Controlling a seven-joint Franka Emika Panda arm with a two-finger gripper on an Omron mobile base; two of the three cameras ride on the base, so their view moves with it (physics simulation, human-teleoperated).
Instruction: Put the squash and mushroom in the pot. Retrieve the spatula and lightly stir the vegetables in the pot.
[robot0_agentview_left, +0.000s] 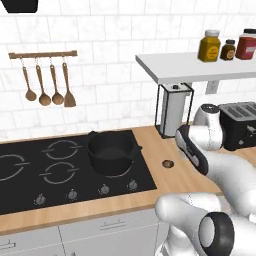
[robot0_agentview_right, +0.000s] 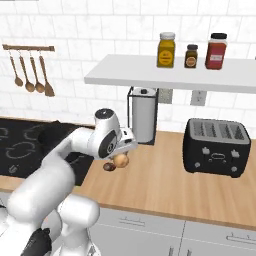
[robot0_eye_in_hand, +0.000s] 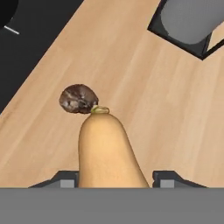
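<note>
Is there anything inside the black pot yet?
The pot looks empty: just its dark inside. Its very bottom is hidden by the near wall. The squash is between my jaws above the wooden counter, and the mushroom is on it.

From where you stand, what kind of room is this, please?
A home kitchen, rendered: a black cooktop with a pot set in a wooden counter, a toaster, and wooden spoons hanging on the tiled wall.

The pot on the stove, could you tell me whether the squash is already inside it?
No, the pot looks empty, while the squash sits between the jaws above the wooden counter, beside the mushroom.
</note>
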